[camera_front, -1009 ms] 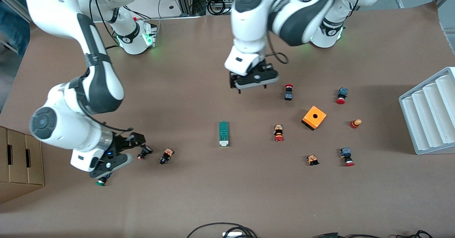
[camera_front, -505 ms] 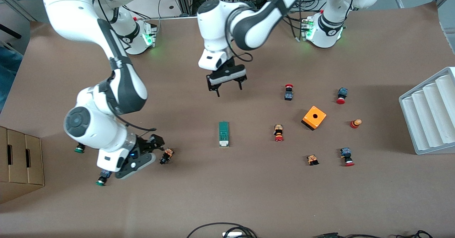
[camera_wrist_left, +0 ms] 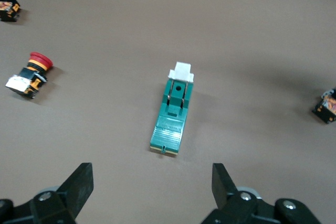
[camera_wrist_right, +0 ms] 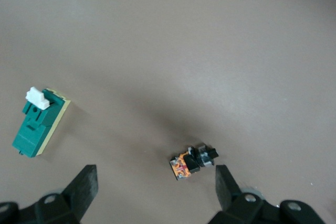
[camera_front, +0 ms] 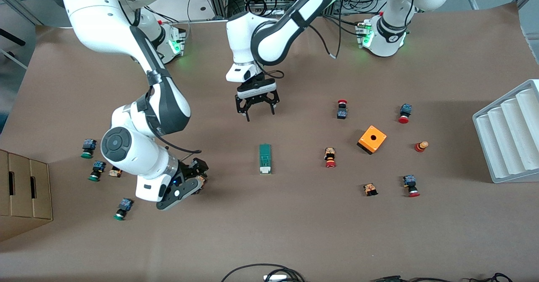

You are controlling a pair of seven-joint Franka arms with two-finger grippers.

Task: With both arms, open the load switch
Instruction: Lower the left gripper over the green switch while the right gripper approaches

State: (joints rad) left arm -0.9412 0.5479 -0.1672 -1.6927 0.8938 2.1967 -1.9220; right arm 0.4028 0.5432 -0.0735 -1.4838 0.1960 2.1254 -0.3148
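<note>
The load switch point(camera_front: 265, 158) is seen lying flat on the brown counter point(camera_front: 294, 231), roughly mid-way between the two arms' ends, with its white sliding piece at the end nearer the front camera. Nothing is touching it.

The left gripper point(camera_front: 257, 109) is hung over bare counter on the arm-base side of the switch, with its fingers point(camera_wrist_left: 79, 184) spread wide and nothing held. In the left wrist view the switch point(camera_wrist_left: 173, 108) is framed between the two fingertips but well clear of them, green end closest to the fingers and white piece pointing away.

The right gripper point(camera_front: 185, 185) is found high over the counter toward the right arm's end, fingers point(camera_wrist_right: 84, 187) also spread wide and empty. In the right wrist view the switch point(camera_wrist_right: 39, 121) is set off to one side, outside the gap between the fingers, while a small black-and-orange push button point(camera_wrist_right: 191, 162) lies on the counter in between the fingertips, not touched.

An orange box point(camera_front: 372, 139) with a hole is seen toward the left arm's end, well apart from the switch.
</note>
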